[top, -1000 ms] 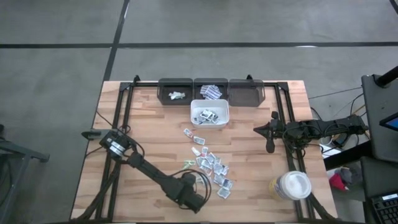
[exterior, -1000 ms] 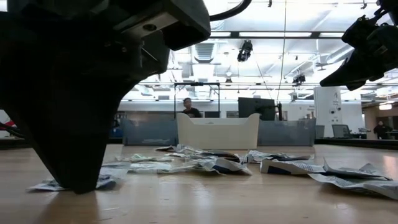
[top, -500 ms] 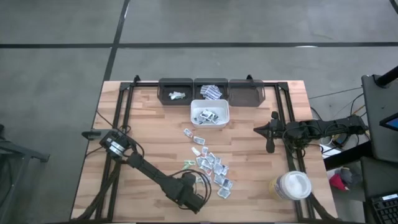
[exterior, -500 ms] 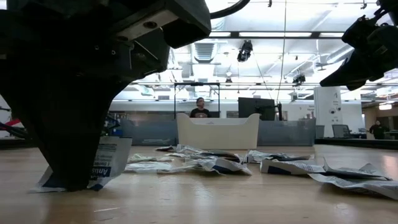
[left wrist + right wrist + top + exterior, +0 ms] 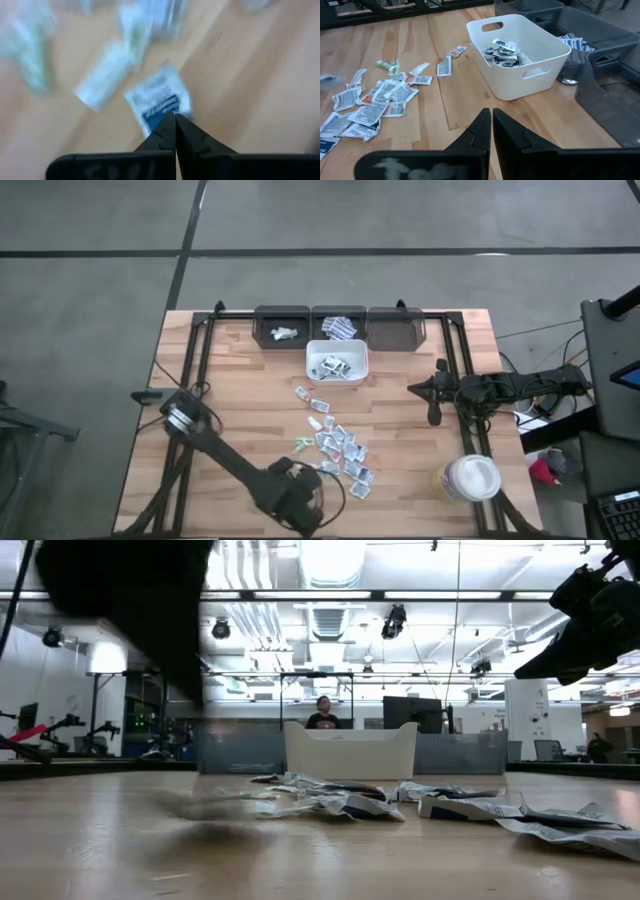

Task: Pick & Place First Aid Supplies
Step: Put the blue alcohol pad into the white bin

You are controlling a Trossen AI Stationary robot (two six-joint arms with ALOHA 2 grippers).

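Note:
The first aid supplies are small white sachets with blue print, scattered in a pile [image 5: 335, 442] at the table's middle; some lie in the white bin [image 5: 337, 362]. My left gripper [image 5: 174, 119] hangs above the table's near part, beside the pile, shut with nothing between its fingers. In the low view it shows as a dark mass [image 5: 140, 610] high at the left. My right gripper [image 5: 491, 117] is shut with nothing between its fingers, and waits above the table's right side [image 5: 418, 388]. My left gripper has nothing between its two fingertips. The fingers come from above, slanting down. A sachet is below the fingertips, near the table.
Three dark bins [image 5: 338, 325] stand in a row at the far edge; two of them hold a few sachets. A white round lidded tub [image 5: 470, 478] stands at the near right. Bare wood lies to the table's left and near side.
My left gripper has taken hold of a sachet that lay flat near the table's near edge, tipped it up on one edge, then risen and rolled. The sachet is now below the gripper, near the wood.

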